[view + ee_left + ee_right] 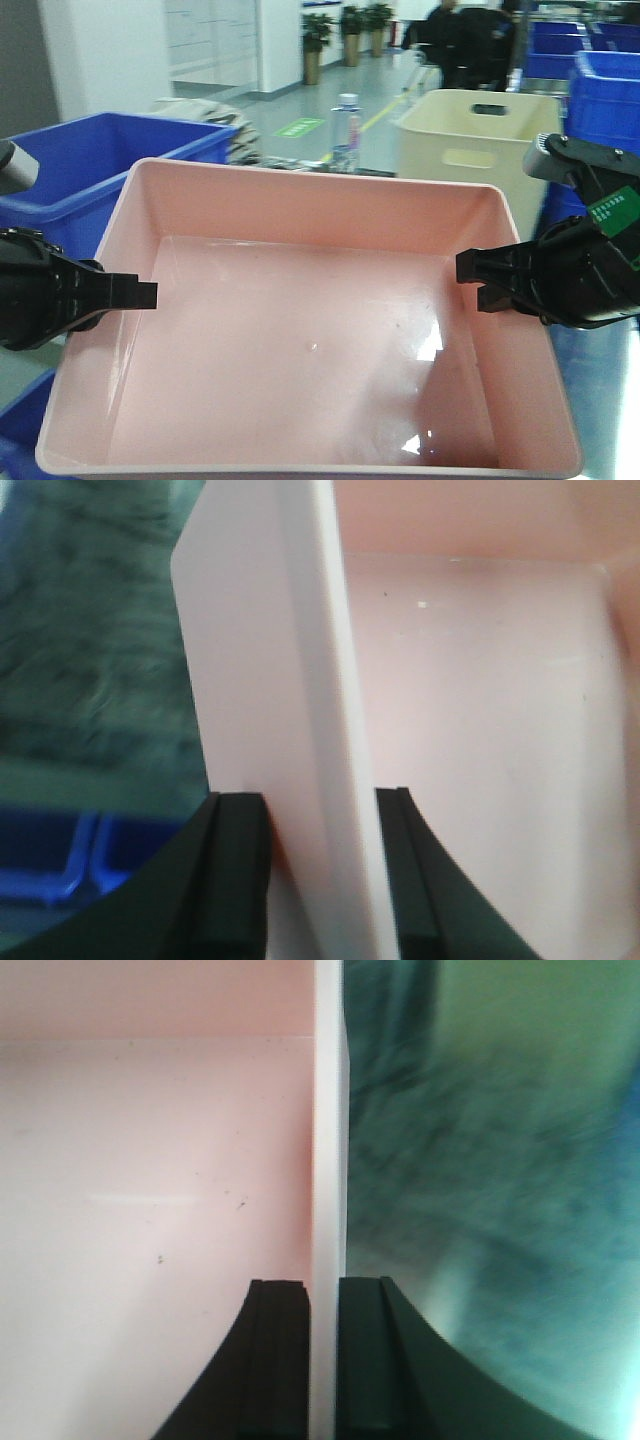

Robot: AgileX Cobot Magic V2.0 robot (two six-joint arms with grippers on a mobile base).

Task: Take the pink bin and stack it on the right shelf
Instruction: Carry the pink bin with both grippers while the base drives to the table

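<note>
Pink bin (310, 330) sits dead centre in the front view, between my two hands, long side toward the camera and open side up. Inside is bare and glossy, with light glints low on the floor of it.

Left hand (140, 293): reaches in over the bin's left wall. The left wrist view shows the left hand (320, 870) with one black finger (235, 880) outside the wall and the other inside, both pressed to the pale wall with no gap I can see. Clamped on the bin's left wall.

Right hand (470, 275): mirrors it on the right wall. In the right wrist view the right hand (323, 1350) has the thin rim edge pinched tight between its two pads. Clamped as well.

Surroundings: the right shelf (605, 400), grey and shiny, shows as a strip just beside the bin's right wall. Blue crate (90, 160) behind and to the left. Cream bin (470, 140) with a handle slot behind and to the right. More blue crates (605, 100) stacked far right. Clear water bottle (346, 130) upright beyond the far rim. Further back are a polished floor, potted plants (315, 40) and a figure in dark clothes (460, 40).

Hard to make out: outside the bin, both wrist views show only smeared green, with a blur of blue low in the left one. The bin's underside is hidden, but it hangs from my hands. Its near rim runs just above the frame's bottom edge.
</note>
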